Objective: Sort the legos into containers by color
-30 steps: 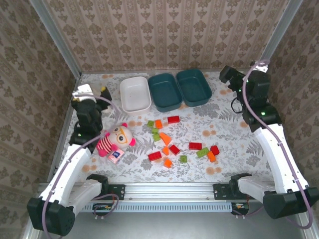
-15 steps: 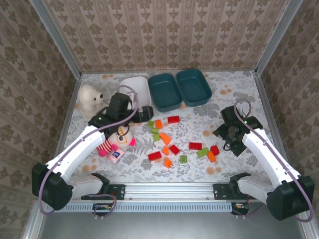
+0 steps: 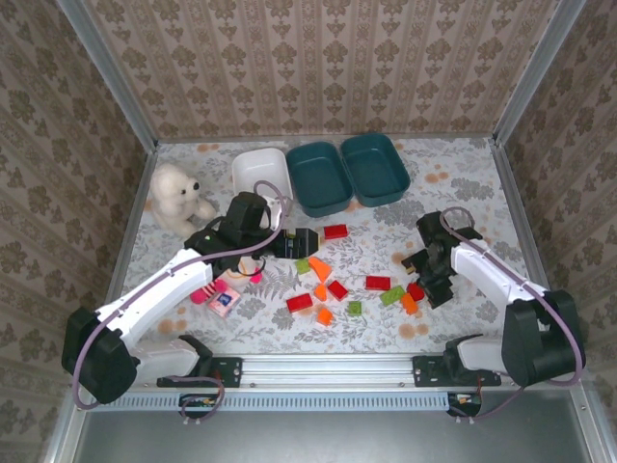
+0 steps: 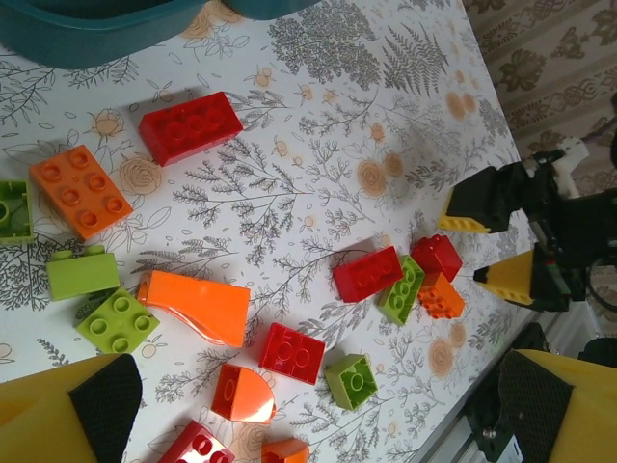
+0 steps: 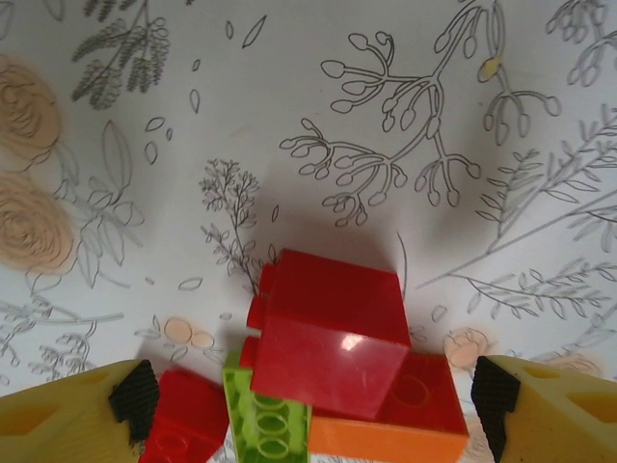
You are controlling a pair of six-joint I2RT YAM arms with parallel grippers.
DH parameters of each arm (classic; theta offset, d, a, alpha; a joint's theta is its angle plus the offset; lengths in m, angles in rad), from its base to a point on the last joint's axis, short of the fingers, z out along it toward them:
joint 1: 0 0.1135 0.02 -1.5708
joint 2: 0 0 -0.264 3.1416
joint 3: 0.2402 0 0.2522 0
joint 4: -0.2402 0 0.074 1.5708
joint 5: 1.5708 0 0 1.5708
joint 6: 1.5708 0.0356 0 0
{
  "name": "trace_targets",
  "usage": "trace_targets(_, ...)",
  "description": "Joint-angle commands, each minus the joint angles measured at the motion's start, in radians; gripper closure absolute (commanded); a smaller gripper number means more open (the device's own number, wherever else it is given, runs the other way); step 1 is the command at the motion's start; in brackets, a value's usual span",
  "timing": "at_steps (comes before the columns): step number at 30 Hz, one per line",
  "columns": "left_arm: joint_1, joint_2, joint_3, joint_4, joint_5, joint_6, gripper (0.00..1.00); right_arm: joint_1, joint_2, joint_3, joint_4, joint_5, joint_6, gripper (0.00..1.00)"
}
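Red, orange and light green legos lie scattered mid-table: a red brick [image 3: 335,231], an orange wedge [image 3: 320,267], a red brick [image 3: 378,283] and a green one [image 3: 390,296]. My left gripper [image 3: 307,237] hovers open at the cluster's far-left end. In its wrist view the left gripper [image 4: 318,410] has nothing between its fingers, with the orange wedge [image 4: 196,306] and a red brick [image 4: 189,126] below. My right gripper [image 3: 418,277] stands open, low over a red brick [image 3: 415,290]. In the right wrist view that red brick [image 5: 333,338] sits between the fingers of the right gripper [image 5: 313,410], untouched.
A white tray [image 3: 261,181] and two dark teal trays [image 3: 318,178] [image 3: 375,169] line the back. A white teddy bear [image 3: 176,198] sits at the left. The striped pink doll [image 3: 217,289] lies partly under my left arm. Metal rails bound the table.
Both arms have come down from raised poses. The left gripper swung right past the doll to the legos, uncovering the teddy. The right gripper dropped leftward over the red brick.
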Motion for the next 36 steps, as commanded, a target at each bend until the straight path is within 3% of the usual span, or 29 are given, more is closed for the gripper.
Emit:
trace_targets(1, -0.006, 0.000, 0.004, 0.020, 0.008, -0.012, 0.01, -0.004, 0.021, -0.036, 0.064, -0.053, 0.054, 0.13)
trace_targets(10, -0.006, 0.006, 0.015, 0.022, -0.004, -0.016, 0.02, -0.036, 0.060, -0.116, 0.175, -0.082, 0.064, 0.25)
trace_targets(14, -0.006, 0.010, 0.021, 0.024, -0.004, -0.015, 0.02, -0.047, 0.069, -0.113, 0.191, -0.069, 0.046, 0.36)
trace_targets(18, -0.007, 0.010, 0.020, 0.021, -0.010, -0.013, 0.03, -0.047, 0.055, -0.091, 0.179, -0.069, 0.037, 0.53)
trace_targets(22, -0.005, 0.006, 0.018, 0.019, -0.037, -0.021, 0.03, -0.046, -0.011, -0.037, 0.123, -0.033, 0.015, 0.61)
trace_targets(28, 0.059, 0.011, 0.053, 0.015, -0.097, -0.087, 0.04, 0.045, 0.015, 0.277, 0.031, 0.111, -0.224, 0.62)
trace_targets(36, 0.205, 0.115, 0.153, 0.044, -0.078, -0.142, 0.04, 0.120, 0.408, 0.743, 0.061, 0.161, -0.491, 0.62)
